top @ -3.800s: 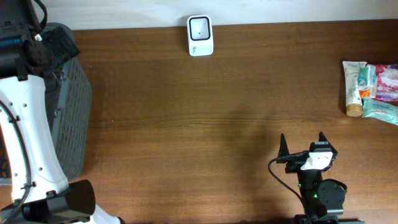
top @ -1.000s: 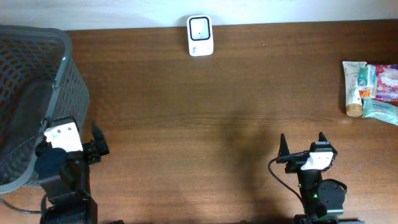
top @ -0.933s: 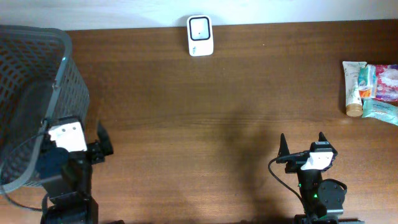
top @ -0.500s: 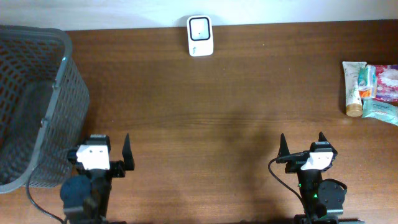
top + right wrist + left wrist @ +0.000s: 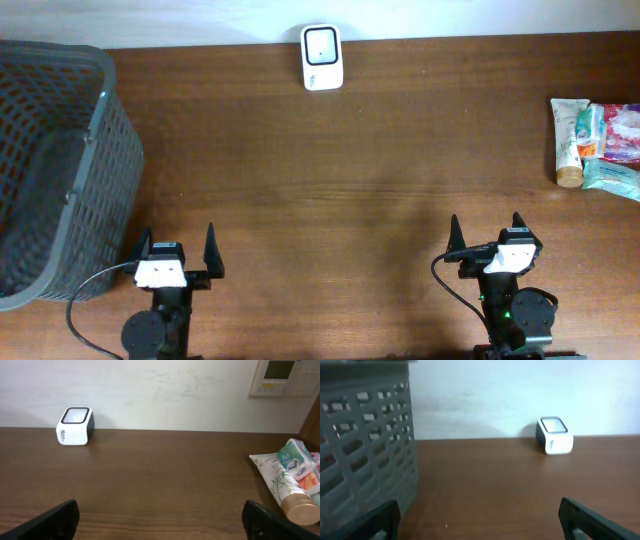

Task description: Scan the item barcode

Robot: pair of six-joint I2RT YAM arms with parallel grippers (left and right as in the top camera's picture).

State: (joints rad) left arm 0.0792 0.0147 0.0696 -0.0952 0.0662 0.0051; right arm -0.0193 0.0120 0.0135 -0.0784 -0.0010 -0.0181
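Observation:
The white barcode scanner (image 5: 322, 57) stands at the table's far edge; both wrist views also show this scanner (image 5: 554, 435) (image 5: 75, 426). The items lie in a pile (image 5: 598, 140) at the far right: a cream tube with a brown cap (image 5: 292, 495) and some colourful packets. No barcode is visible on them. My left gripper (image 5: 178, 250) rests open at the front left, with nothing between its fingers. My right gripper (image 5: 486, 232) is open and empty at the front right, well short of the items.
A dark grey mesh basket (image 5: 60, 170) stands at the left edge, close beside the left gripper, and fills the left of the left wrist view as a wall (image 5: 365, 445). A white wall runs behind the table.
The left arm has come away from the basket and swung down to the front left, fingers now pointing at the far edge. The right arm has not moved.

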